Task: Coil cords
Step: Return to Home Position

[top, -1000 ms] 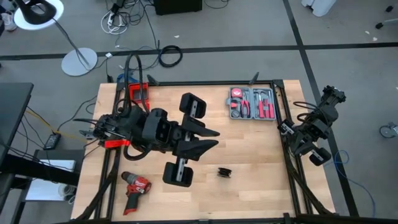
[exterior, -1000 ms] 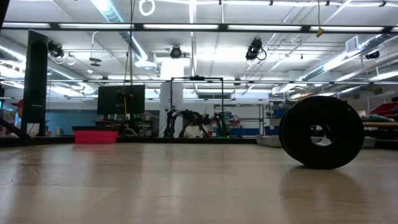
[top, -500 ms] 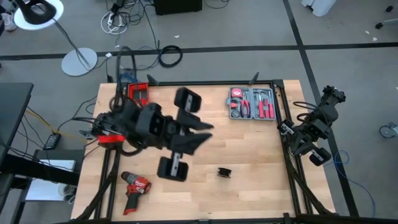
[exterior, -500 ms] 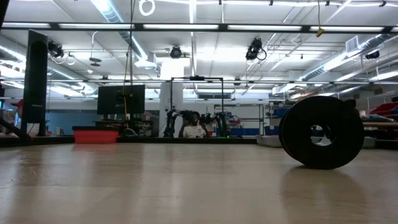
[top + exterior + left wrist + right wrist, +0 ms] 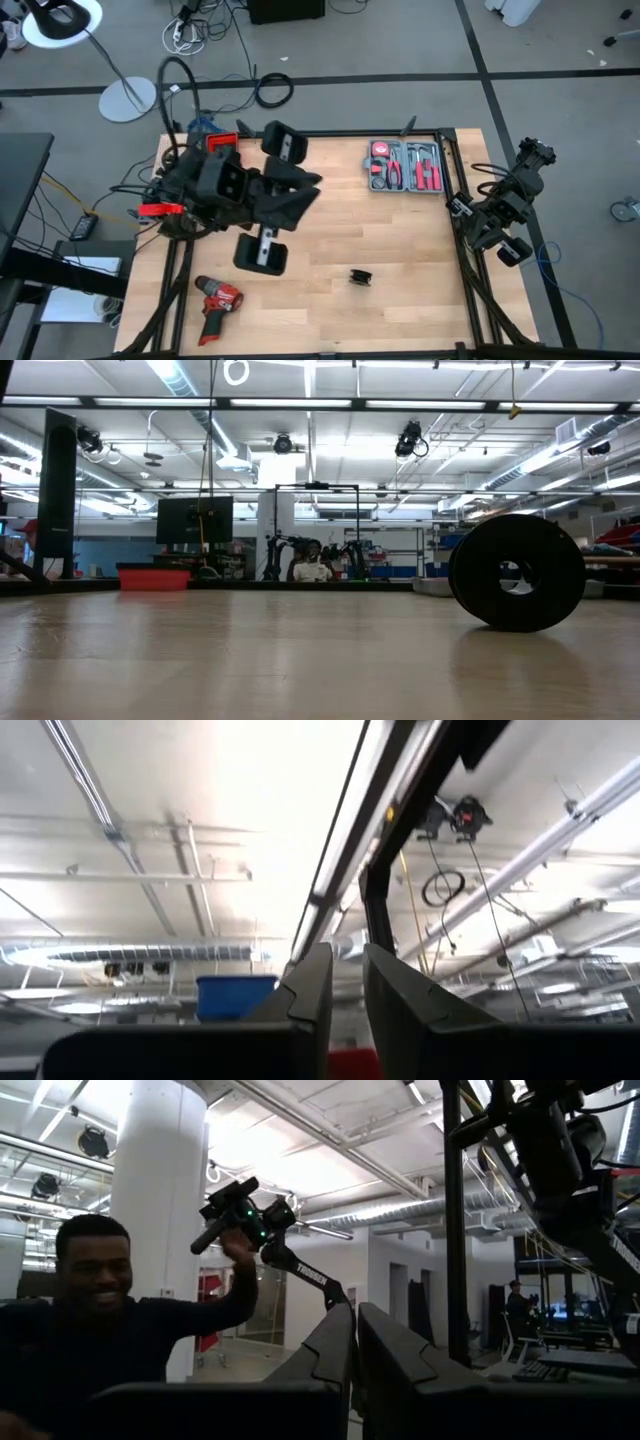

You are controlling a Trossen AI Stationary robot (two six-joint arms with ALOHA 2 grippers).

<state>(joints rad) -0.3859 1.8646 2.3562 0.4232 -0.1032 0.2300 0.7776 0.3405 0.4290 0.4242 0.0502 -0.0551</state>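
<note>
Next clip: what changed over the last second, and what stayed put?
The left arm swung back from the middle of the table toward its left edge, up-left in the high view. Its hand carries nothing, and nothing was grasped or let go. Unchanged: the black spool of cord, the red drill, the tool case, and the right arm folded at the right edge.

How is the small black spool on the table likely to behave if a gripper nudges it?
The black spool appears to stand on its round rim, so a nudge would probably roll it or tip it flat. It looks smaller than the red drill, so it is likely light.
</note>
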